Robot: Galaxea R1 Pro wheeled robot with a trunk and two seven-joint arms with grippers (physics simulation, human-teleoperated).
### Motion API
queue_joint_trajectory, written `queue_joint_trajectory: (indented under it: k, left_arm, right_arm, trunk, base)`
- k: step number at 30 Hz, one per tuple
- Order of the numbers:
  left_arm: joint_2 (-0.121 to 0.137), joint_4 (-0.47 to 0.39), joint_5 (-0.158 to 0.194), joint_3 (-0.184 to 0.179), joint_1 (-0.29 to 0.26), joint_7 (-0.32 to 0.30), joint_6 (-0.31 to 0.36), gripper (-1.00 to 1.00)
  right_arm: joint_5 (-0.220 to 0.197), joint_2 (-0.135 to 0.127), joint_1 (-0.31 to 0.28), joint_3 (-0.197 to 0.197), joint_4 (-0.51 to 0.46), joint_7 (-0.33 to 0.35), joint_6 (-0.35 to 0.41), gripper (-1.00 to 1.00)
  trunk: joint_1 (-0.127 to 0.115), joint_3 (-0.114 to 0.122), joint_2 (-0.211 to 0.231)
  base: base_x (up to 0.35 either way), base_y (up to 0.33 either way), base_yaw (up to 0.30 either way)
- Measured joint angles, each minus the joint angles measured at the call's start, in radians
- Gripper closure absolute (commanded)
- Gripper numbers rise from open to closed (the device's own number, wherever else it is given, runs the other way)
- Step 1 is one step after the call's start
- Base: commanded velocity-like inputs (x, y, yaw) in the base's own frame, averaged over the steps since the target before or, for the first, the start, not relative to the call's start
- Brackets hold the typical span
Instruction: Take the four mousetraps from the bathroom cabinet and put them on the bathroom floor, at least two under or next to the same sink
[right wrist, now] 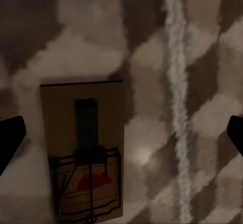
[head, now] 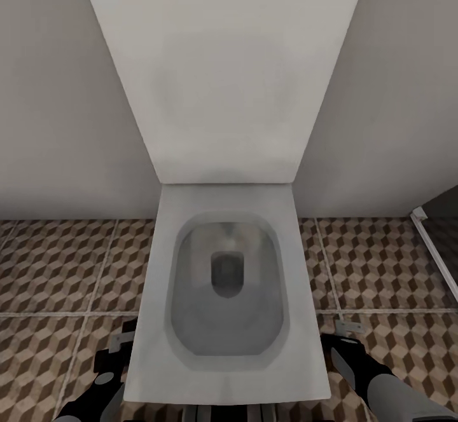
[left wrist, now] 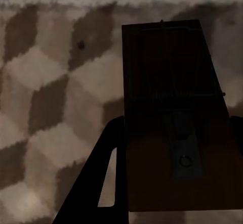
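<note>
In the left wrist view a tan-brown mousetrap (left wrist: 172, 133) with wire parts hangs tilted, close over the cube-pattern bathroom floor (left wrist: 45, 82). My left gripper (head: 119, 347) is shut on it: one dark finger (left wrist: 101, 183) presses its edge and the other shows at the board's right edge. A second mousetrap (right wrist: 83, 148) lies flat on the bathroom floor (right wrist: 152, 42). My right gripper (head: 346, 336) stands open above it, its fingertips (right wrist: 10, 138) wide apart on either side. The sink and the cabinet are out of view.
A white square-edged toilet (head: 226, 295) stands straight ahead between my two arms, its tall cistern panel (head: 222, 72) against the pale wall. Patterned floor tiles (head: 57, 269) lie on both sides of it. A dark frame edge (head: 436, 250) is at the far right.
</note>
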Motion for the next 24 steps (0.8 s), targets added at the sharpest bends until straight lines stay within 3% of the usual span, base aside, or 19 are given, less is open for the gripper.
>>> queue_joint_trajectory:
  k: [24]
  left_arm:
    - [-0.002,-0.001,-0.002,0.004,0.0,0.0,0.001,1.0]
  right_arm:
    - [0.0,0.0,0.0,0.0,0.0,0.008,0.0,-1.0]
  trunk:
    - [0.0,0.0,0.0]
  base:
    - [0.0,0.0,0.0]
